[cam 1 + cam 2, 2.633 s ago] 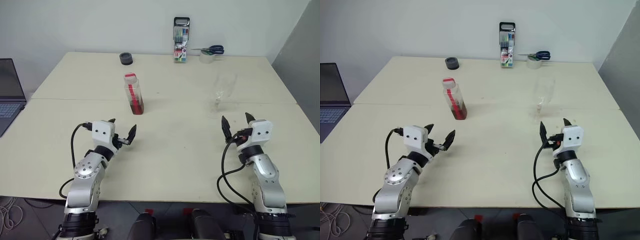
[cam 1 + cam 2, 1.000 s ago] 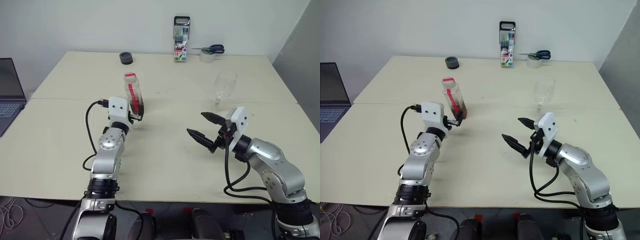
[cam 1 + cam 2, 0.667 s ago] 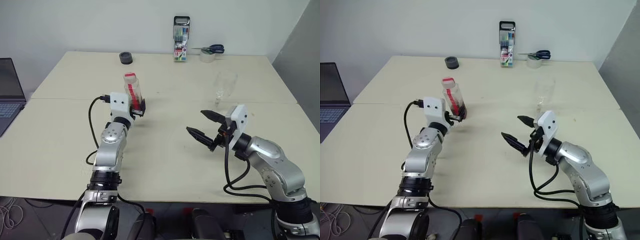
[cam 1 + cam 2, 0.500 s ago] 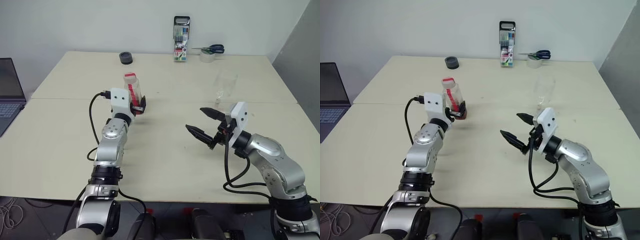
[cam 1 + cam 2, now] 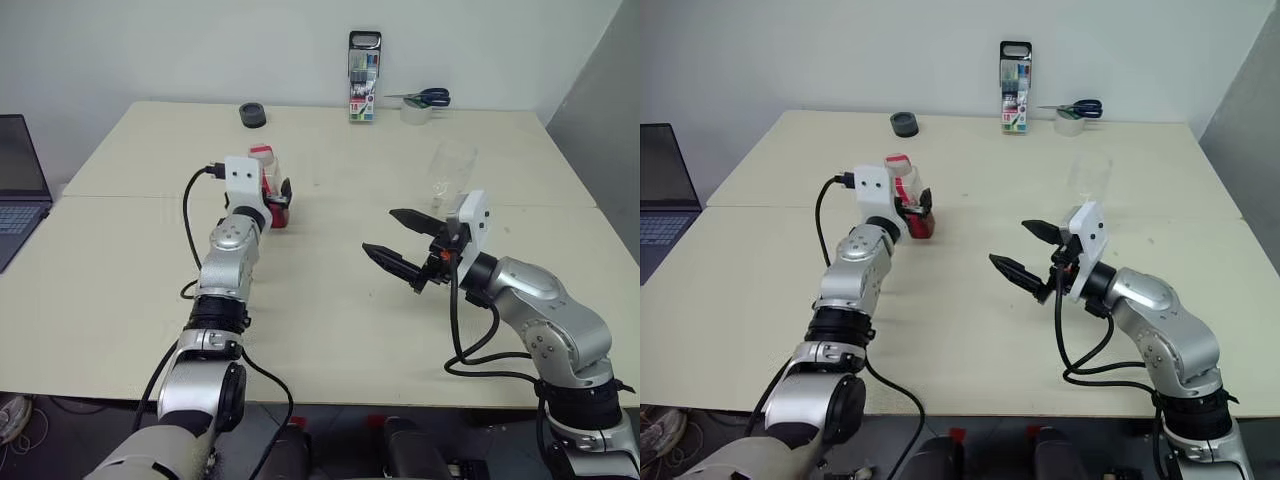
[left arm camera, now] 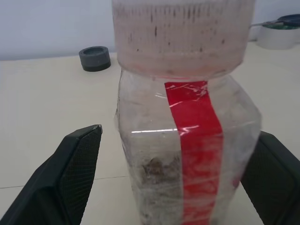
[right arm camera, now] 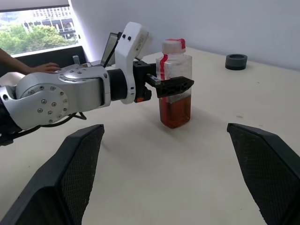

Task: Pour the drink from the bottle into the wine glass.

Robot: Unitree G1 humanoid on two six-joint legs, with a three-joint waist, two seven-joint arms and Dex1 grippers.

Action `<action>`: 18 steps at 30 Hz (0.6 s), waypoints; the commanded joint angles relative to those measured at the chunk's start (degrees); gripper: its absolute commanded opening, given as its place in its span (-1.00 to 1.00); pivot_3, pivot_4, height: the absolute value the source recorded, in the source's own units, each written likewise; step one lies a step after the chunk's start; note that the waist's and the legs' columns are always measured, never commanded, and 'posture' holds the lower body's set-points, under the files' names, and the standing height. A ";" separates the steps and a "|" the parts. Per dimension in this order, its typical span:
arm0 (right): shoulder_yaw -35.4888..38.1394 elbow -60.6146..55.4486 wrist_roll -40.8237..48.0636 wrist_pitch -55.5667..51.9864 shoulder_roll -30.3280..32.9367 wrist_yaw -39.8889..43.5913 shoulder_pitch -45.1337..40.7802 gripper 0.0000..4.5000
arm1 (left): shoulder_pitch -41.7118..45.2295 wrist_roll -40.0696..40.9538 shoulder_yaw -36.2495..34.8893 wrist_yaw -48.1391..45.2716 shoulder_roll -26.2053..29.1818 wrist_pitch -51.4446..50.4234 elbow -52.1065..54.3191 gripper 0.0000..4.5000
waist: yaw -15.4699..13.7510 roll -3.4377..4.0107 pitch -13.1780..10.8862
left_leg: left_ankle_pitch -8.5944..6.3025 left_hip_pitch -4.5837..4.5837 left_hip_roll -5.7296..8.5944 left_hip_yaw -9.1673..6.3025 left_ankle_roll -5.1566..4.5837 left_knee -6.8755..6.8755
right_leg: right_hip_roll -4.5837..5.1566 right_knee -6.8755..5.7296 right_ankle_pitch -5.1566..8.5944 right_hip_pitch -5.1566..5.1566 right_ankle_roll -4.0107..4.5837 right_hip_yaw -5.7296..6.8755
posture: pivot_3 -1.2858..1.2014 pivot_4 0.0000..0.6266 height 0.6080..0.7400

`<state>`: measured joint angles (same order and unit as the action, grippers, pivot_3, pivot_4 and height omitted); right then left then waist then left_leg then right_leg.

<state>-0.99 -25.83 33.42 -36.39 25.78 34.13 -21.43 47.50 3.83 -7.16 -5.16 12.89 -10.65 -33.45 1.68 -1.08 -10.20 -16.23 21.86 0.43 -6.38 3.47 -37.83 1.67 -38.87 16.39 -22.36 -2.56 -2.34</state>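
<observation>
- My left pincer (image 5: pixel 280 205) has pushed forward since a second ago and now stands wide with one finger on each side of the bottle (image 5: pixel 902 190), left of centre in the head view; I cannot tell whether either finger touches it.
- In the left wrist view the bottle (image 6: pixel 187 140) rises between my two black fingers (image 6: pixel 70 173), its red strip facing the camera.
- The drink (image 7: pixel 175 111) fills only the lower part of the bottle, which stands upright on the bench (image 5: pixel 330 310).
- My right pincer (image 5: pixel 400 245) has changed little since then: wide, holding nothing, above the bench at centre right, pointing toward the bottle.
- The wine glass (image 5: pixel 447 172) stands upright just behind that pincer, right of centre, well apart from the bottle.
- The bench is pale cream, two tops joined along a seam, with a white wall behind.
- Along the far edge sit a dark round ring (image 5: pixel 252 115), a marker case (image 5: pixel 362 78), scissors (image 5: pixel 425 98) and a roll of tape (image 5: pixel 414 113).
- A laptop (image 5: pixel 20 185) shows at the left edge.
- Nothing lies between bottle and glass.
</observation>
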 commanded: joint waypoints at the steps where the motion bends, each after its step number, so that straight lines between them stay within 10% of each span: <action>1: 1.80 -2.01 1.44 0.43 -0.05 -0.12 -1.20 1.00 | 3.42 -0.52 -0.23 0.14 0.89 2.75 -2.10 0.99 | 0.00 0.00 0.00 | 0.00 0.00 0.00 0.00 0.00 0.00 | 0.00 0.00 0.00 0.00 0.00 0.00 | 0.03 -0.52 1.00; 18: 1.72 -1.62 1.03 1.48 -0.05 -0.39 -0.26 1.00 | 5.73 -1.03 0.53 -0.68 0.66 5.60 -5.36 0.99 | 0.02 0.00 0.00 | 0.00 0.02 0.00 0.01 0.00 0.00 | 0.00 -0.01 0.00 -0.03 0.00 -0.01 | 0.03 -0.52 1.00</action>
<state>-0.73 -25.82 34.00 -36.20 25.77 33.69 -21.35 52.16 3.00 -6.85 -5.71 13.37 -5.99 -40.88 1.70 -1.08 -10.21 -16.23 21.88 0.43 -6.37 3.47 -37.82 1.67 -38.88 16.39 -22.39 -2.56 -2.34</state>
